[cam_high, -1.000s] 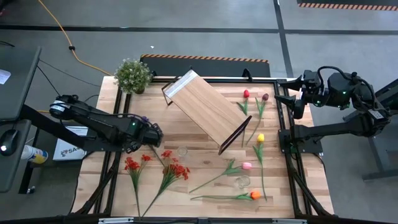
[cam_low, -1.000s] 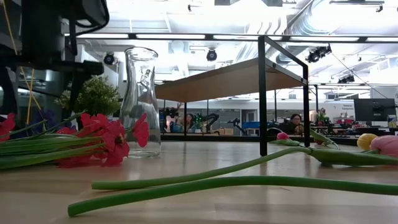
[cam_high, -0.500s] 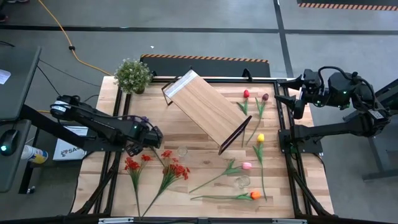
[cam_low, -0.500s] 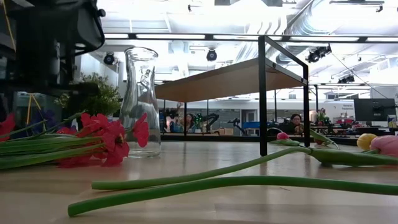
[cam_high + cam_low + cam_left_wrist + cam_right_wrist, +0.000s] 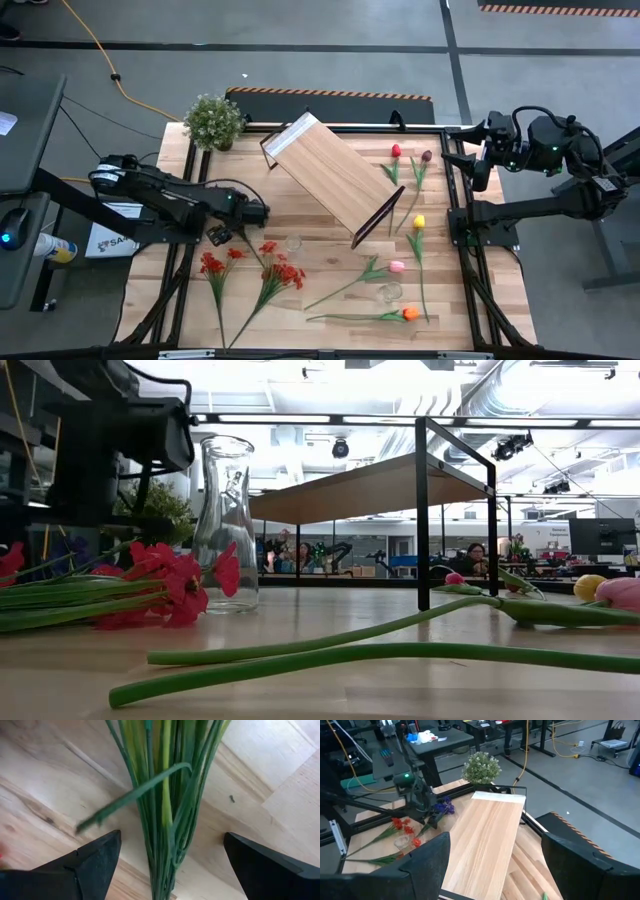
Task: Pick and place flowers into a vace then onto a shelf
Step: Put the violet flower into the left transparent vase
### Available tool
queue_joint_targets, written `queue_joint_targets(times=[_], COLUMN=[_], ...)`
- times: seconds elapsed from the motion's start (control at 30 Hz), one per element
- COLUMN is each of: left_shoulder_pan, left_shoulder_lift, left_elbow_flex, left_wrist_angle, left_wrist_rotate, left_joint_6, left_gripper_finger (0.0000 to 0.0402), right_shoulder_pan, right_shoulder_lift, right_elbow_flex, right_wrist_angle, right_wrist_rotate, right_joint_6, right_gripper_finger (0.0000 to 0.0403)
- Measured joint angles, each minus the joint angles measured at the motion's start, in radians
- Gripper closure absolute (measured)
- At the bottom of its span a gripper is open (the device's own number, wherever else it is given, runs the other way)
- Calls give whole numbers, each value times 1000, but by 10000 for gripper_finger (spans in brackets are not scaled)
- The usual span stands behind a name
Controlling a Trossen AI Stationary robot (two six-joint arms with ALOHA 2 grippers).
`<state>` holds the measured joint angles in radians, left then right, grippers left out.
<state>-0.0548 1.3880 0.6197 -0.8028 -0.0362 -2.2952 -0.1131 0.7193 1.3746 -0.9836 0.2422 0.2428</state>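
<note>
Stems [image 5: 165, 805] of a green bunch run straight between the fingers [image 5: 90, 862] of the left hand [image 5: 256, 212], which sits spread wide at the left-centre of the high view, just above the table [image 5: 320, 215] and gripping nothing yet. This bunch looks like the purple sprig [image 5: 442, 807], seen in the right wrist view beside that arm. The right hand [image 5: 462, 157], also spread and empty, waits off the table's upper right edge. Other flowers lie flat: red sprays [image 5: 275, 272] at lower left, tulips [image 5: 418, 222] toward the right. A clear glass vase [image 5: 225, 525] stands upright near the sprays in the low view, and the shelf [image 5: 330, 175] stands diagonally across the upper middle of the table. The step in hand seems to be the first pick. To do it well, the left hand should settle lower so both fingers flank the whole cluster, then close gently where the stems are tightly gathered rather than where they fan out, since a loose leaf [image 5: 135, 795] crossing at an angle could be caught alone. Lifting straight up would keep the sprig clear of the nearby red blossoms.
</note>
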Motion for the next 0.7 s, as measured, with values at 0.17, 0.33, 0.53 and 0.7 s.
queue_joint_targets(times=[0.17, 0.33, 0.53, 0.7], left_shoulder_pan=[3, 2, 2, 3], left_shoulder_lift=[8, 8, 9, 10], left_elbow_flex=[-1, -1, -2, -2], left_wrist_angle=[0, -3, -5, -4], left_wrist_rotate=[5, 5, 5, 2], left_joint_6=[16, 21, 21, 21], left_gripper_finger=[12, 12, 30, 85], right_shoulder_pan=[0, 0, 0, 0], right_shoulder_lift=[0, 0, 0, 0], right_elbow_flex=[0, 0, 0, 0], right_wrist_angle=[-1, -1, -6, -10], right_wrist_rotate=[-10, -10, -10, -10], right_joint_6=[2, 0, 0, -1], right_gripper_finger=[100, 100, 100, 100])
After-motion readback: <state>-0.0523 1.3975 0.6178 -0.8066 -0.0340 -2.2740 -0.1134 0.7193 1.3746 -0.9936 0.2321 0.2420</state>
